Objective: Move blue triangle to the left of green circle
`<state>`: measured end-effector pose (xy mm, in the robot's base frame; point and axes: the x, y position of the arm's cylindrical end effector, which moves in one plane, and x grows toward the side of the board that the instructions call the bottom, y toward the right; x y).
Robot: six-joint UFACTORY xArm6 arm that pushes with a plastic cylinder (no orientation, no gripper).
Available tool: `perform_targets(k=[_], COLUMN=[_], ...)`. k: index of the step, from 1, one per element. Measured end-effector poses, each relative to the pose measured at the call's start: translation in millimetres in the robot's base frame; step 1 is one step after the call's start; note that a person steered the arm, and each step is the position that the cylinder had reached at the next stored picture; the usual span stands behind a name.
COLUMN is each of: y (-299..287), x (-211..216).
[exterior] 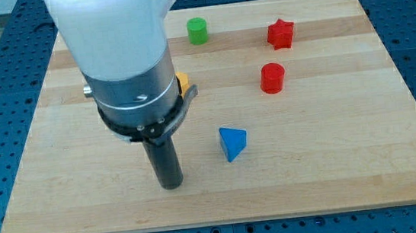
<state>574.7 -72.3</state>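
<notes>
Progress: not begun; blue triangle (233, 142) sits near, well apart from far green circle (197, 31).
My tip (171, 183): left of triangle, not touching.
End effector: bare rod, nothing to open or close.
Left: push triangle far-left.

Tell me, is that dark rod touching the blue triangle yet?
Apart. The camera view shows bare wood between my tip and the blue triangle, which sits toward the view's right of it.
</notes>
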Motion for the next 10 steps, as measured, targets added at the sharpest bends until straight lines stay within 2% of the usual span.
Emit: perform_targets(k=[1,2,3,5,6,8,10], y=[44.5,102.1,113.0,62.7,63.2,65.0,73.0], x=[17.5,6.9,-24.3,-34.7,-48.7,-127.3,-143.7])
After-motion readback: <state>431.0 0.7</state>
